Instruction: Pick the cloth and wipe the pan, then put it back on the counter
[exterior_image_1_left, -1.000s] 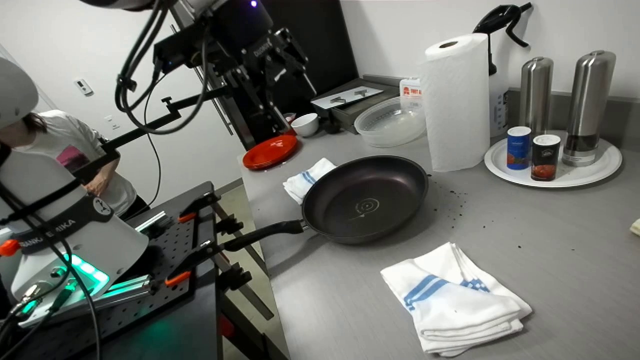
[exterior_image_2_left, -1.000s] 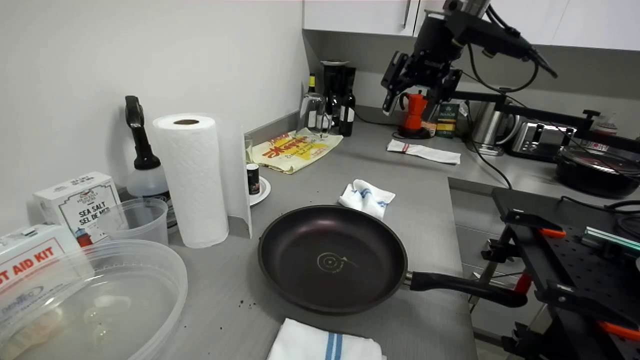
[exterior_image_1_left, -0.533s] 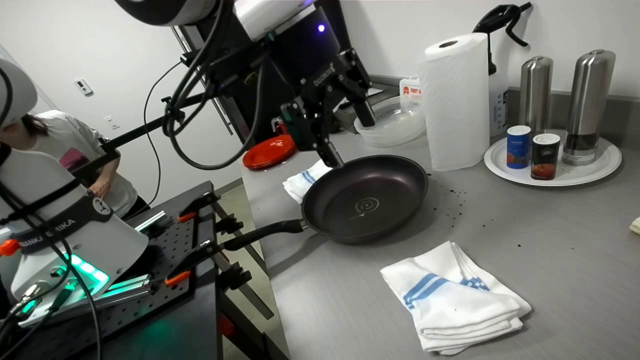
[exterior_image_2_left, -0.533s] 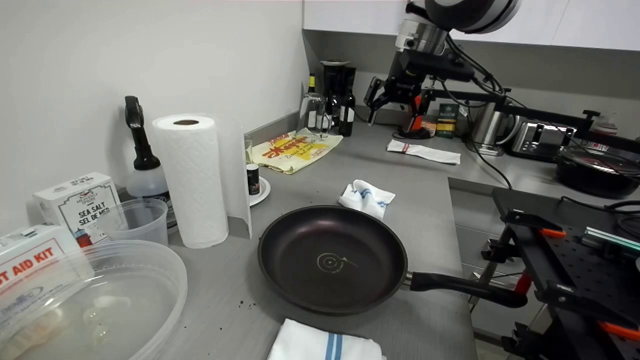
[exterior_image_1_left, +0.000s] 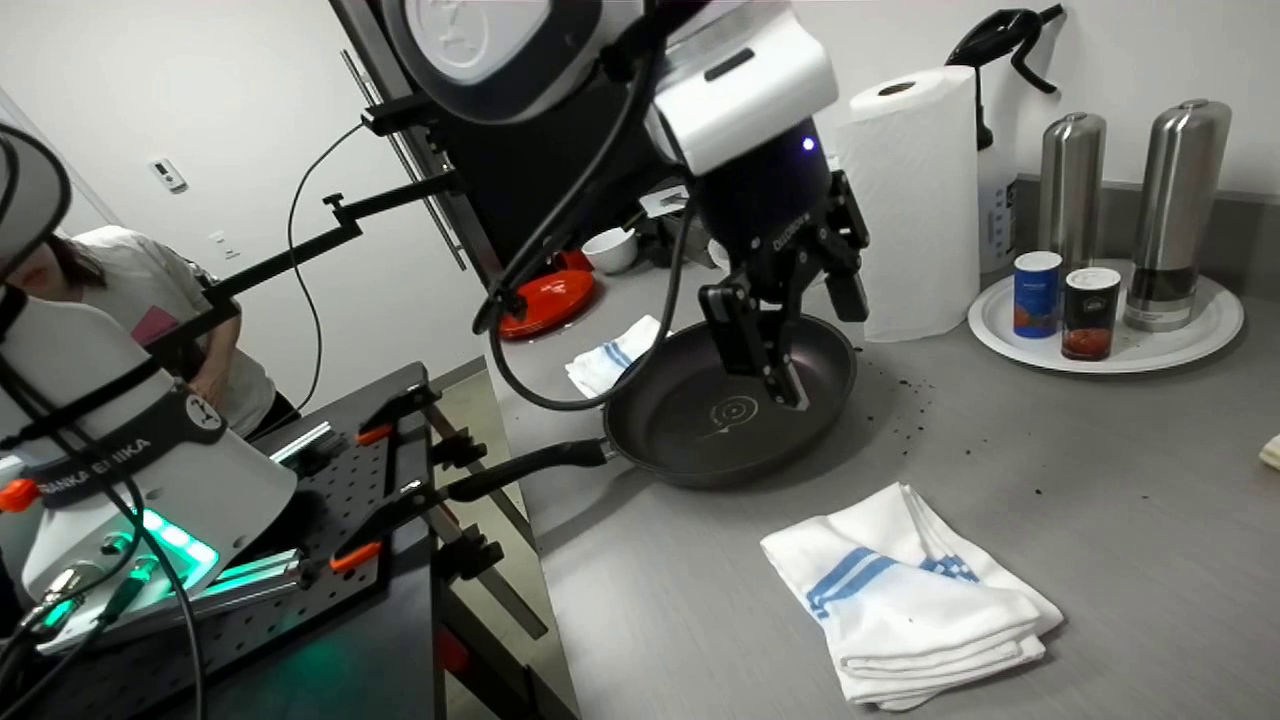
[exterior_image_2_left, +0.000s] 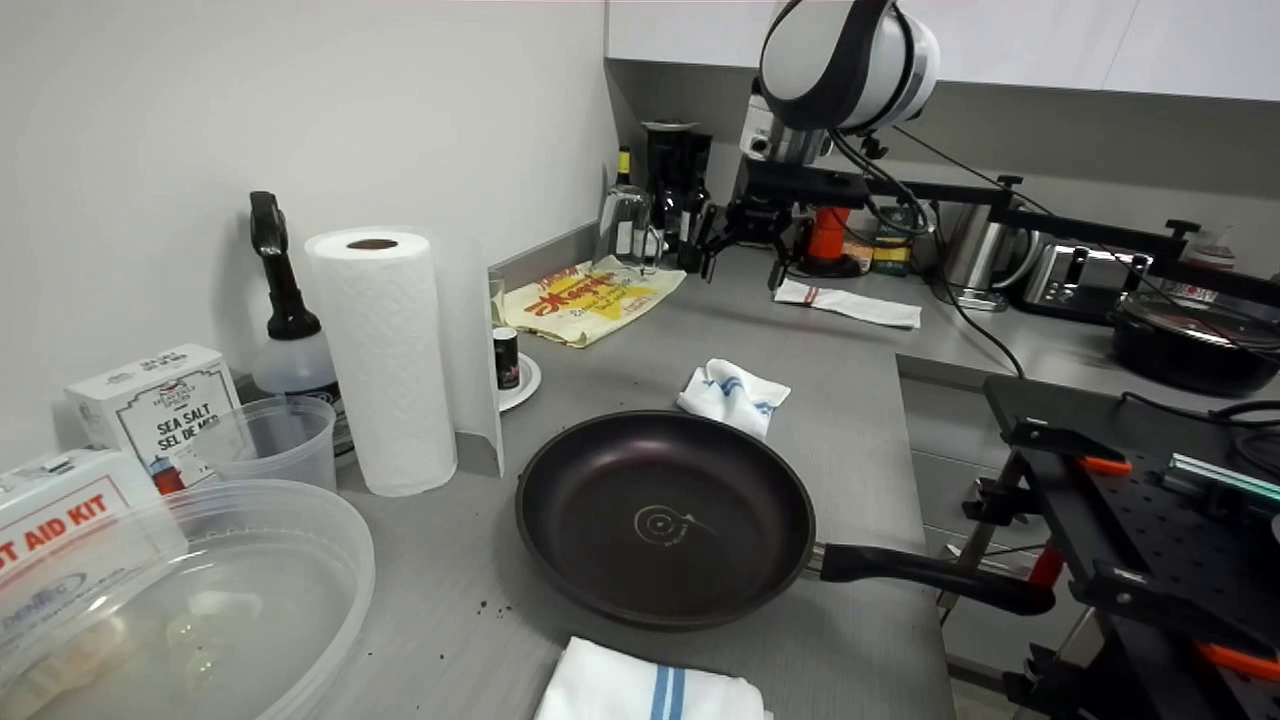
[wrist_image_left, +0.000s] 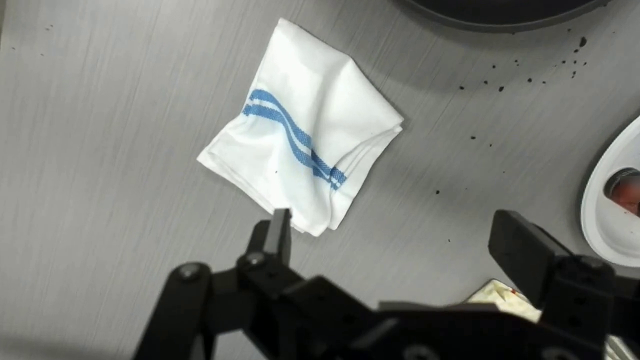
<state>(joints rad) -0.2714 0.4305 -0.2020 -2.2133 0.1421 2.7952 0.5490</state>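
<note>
1. Judged as the first step, namely the reach for the cloth (wrist_image_left: 305, 130); not yet any grasp, not yet any wiping.
2. About the pincer (wrist_image_left: 392, 215): spread wide, with nothing between its fingers, and hanging above the counter (wrist_image_left: 125, 175) without touching it.
3. About the place of the cloth: lying rumpled on the counter. In an exterior view, to be seen in the picture between the pincer and the pan (exterior_image_2_left: 660, 520); in the wrist view, clearly apart from the pan.
4. Most important relation: to be found, in the wrist view, ahead of the fingertips and offset toward the picture's left, therefore more before the finger of that side than before the middle of the opening.
5. About the long axis: hardly any to name, being nearly as broad as long. As better guide, a soft ridge toward the nearest corner, running roughly across the closing direction of the jaws.
6. Needed next, in judgement: a shift ahead and to that side, and only afterwards the descent, in order to bring the ridge between the fingers.
7. Possible fault, if going straight down from here: pinching only the corner, or nothing but bare counter.
8. Not to be confused with the second towel (exterior_image_1_left: 606, 362), striped likewise, at the opposite side of the pan; being outside the wrist view, less probable as target.
</note>
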